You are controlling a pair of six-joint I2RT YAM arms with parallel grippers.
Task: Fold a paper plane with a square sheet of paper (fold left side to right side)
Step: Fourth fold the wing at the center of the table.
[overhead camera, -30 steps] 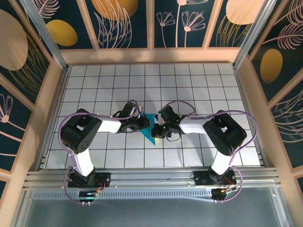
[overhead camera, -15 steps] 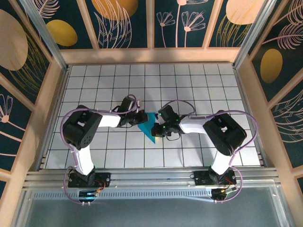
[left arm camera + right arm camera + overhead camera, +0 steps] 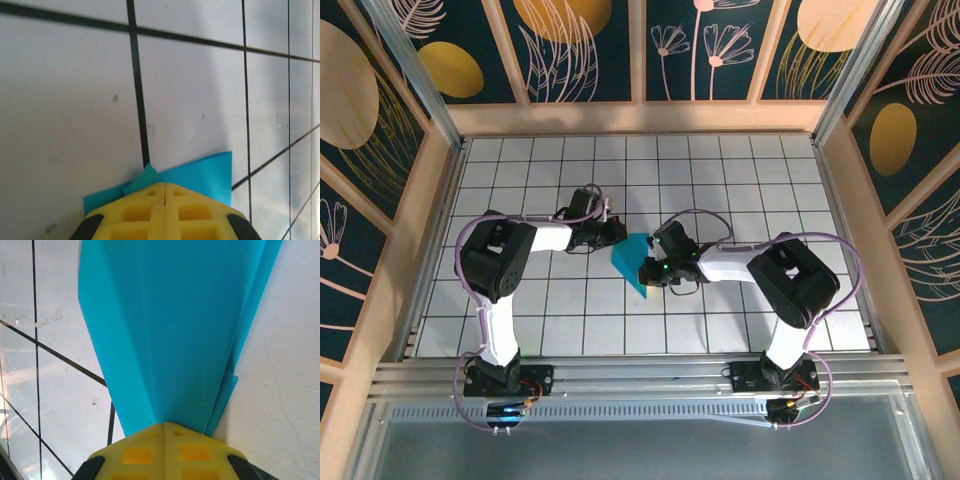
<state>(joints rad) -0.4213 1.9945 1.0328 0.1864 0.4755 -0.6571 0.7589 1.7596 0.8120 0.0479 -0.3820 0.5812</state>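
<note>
Left gripper (image 3: 618, 233) has slid farther along the paper plane (image 3: 632, 258); it and right gripper (image 3: 646, 271) are pressed shut.

The paper plane (image 3: 630, 260) lies on the table (image 3: 520, 180) between the left gripper (image 3: 618, 233) behind it and the right gripper (image 3: 646, 270).

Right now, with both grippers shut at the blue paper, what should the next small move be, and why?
Probably slide the left gripper off the far end of the folded sheet of paper, away from the right gripper, pressing the crease flat. Both grippers are shut with their tips at the paper. The right one seems to pin its narrow end, and a small flap lies by the left tip.
</note>
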